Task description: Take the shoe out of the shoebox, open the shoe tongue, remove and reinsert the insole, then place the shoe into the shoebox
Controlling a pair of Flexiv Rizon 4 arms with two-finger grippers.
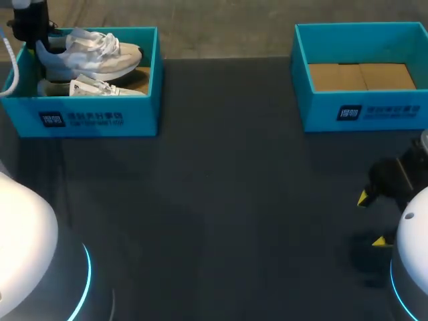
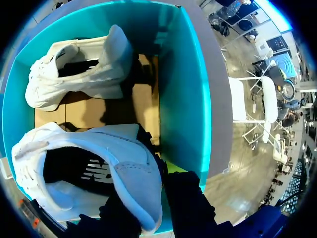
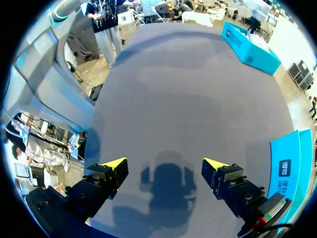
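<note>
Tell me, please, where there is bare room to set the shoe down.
Bare: the table between the left shoebox and right box, short of the right gripper. Crowded: the left shoebox, where the left gripper clamps one shoe beside the other shoe.

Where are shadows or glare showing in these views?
Right wrist view: the open right gripper throws a dark shadow on the table between its fingers. Left wrist view: the white shoe gripped by the left gripper shadows the shoebox floor. Head view: the left arm glares white.

Dark print on left shoebox point(image 1: 137, 115), right shoebox point(image 1: 321, 115), none readable
</note>
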